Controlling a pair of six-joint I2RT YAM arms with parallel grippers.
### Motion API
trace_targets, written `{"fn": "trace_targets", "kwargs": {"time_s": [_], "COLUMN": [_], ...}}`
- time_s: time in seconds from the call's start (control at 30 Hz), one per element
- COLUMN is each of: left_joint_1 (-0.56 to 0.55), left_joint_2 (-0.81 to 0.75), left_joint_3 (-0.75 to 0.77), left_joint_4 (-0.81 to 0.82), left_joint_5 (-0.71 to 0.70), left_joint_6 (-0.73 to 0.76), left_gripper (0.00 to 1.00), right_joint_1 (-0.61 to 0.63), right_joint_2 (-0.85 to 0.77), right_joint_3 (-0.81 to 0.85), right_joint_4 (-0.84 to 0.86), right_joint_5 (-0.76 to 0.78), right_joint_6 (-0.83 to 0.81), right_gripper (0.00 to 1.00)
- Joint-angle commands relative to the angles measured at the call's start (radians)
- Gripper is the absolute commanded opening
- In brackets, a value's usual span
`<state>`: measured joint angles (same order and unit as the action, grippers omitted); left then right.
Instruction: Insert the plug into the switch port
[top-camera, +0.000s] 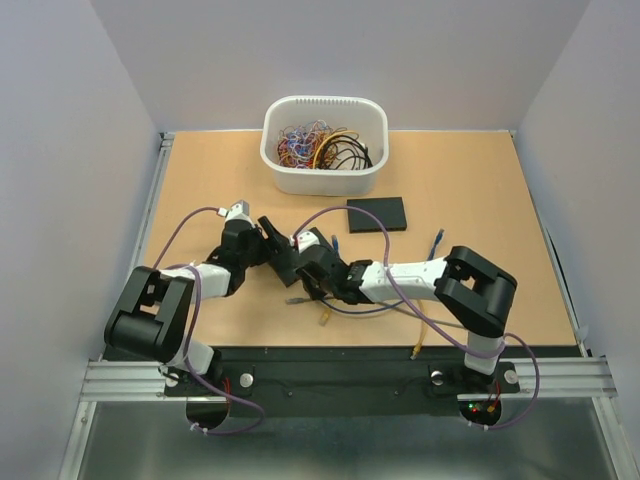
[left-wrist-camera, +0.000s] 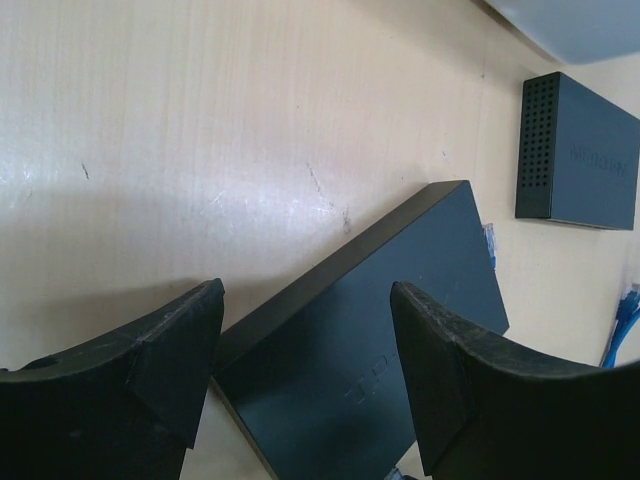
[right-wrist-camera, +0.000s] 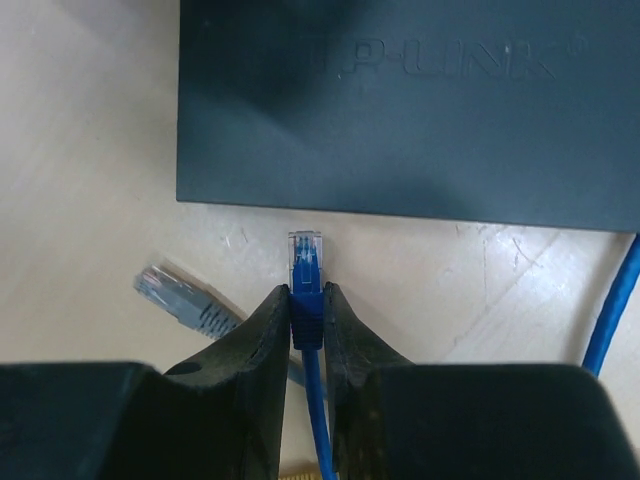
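Mid-table, the right claw (right-wrist-camera: 308, 300) is clenched on a blue plug (right-wrist-camera: 306, 255), whose clear tip sits just short of the switch's (right-wrist-camera: 400, 120) near edge, not touching. The left claw (left-wrist-camera: 305, 330) is spread wide over that switch's left end, holding nothing. A yellow cable (top-camera: 325, 318) lies loose nearer the arm bases. The ports are hidden.
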<state>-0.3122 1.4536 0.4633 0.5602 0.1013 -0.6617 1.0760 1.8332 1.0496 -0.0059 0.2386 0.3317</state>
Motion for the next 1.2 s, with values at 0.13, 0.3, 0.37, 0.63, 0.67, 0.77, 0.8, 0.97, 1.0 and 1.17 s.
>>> {"fn": "trace_targets", "kwargs": {"time_s": [0.13,0.3,0.37,0.63,0.67,0.77,0.8,0.97,1.0,1.17], "left_joint_1": [0.004,0.004,0.004,0.004,0.004,0.004,0.004,0.004,0.004,0.004], "left_joint_2": [0.040,0.039,0.036,0.031,0.033,0.034,0.034,0.039,0.042,0.056], "left_joint_3": [0.008,0.000,-0.002,-0.006,-0.006,-0.008,-0.009,-0.012,-0.012,-0.015], "left_joint_4": [0.092,0.098,0.098,0.095,0.096,0.095,0.096,0.099,0.102,0.109], "left_joint_5": [0.058,0.061,0.057,0.051,0.051,0.051,0.049,0.052,0.055,0.064], "left_joint_6": [-0.013,-0.013,-0.012,-0.009,-0.009,-0.010,-0.009,-0.010,-0.010,-0.013], "left_gripper": [0.76,0.76,0.75,0.75,0.75,0.75,0.74,0.74,0.74,0.74], "right_joint_1": [0.015,0.015,0.015,0.015,0.015,0.015,0.015,0.015,0.015,0.015], "right_joint_2": [0.049,0.067,0.069,0.047,0.040,0.035,0.038,0.066,0.070,0.087], "right_joint_3": [0.101,0.127,0.130,0.115,0.116,0.125,0.130,0.171,0.177,0.213], "right_joint_4": [-0.045,-0.065,-0.071,-0.086,-0.086,-0.086,-0.085,-0.086,-0.086,-0.088], "right_joint_5": [0.010,0.021,0.037,0.107,0.114,0.123,0.125,0.113,0.113,0.122], "right_joint_6": [-0.008,-0.005,-0.002,0.004,0.006,0.004,0.004,0.003,0.004,0.009], "right_gripper": [0.00,0.01,0.00,0.00,0.00,0.00,0.01,0.01,0.00,0.00]}}
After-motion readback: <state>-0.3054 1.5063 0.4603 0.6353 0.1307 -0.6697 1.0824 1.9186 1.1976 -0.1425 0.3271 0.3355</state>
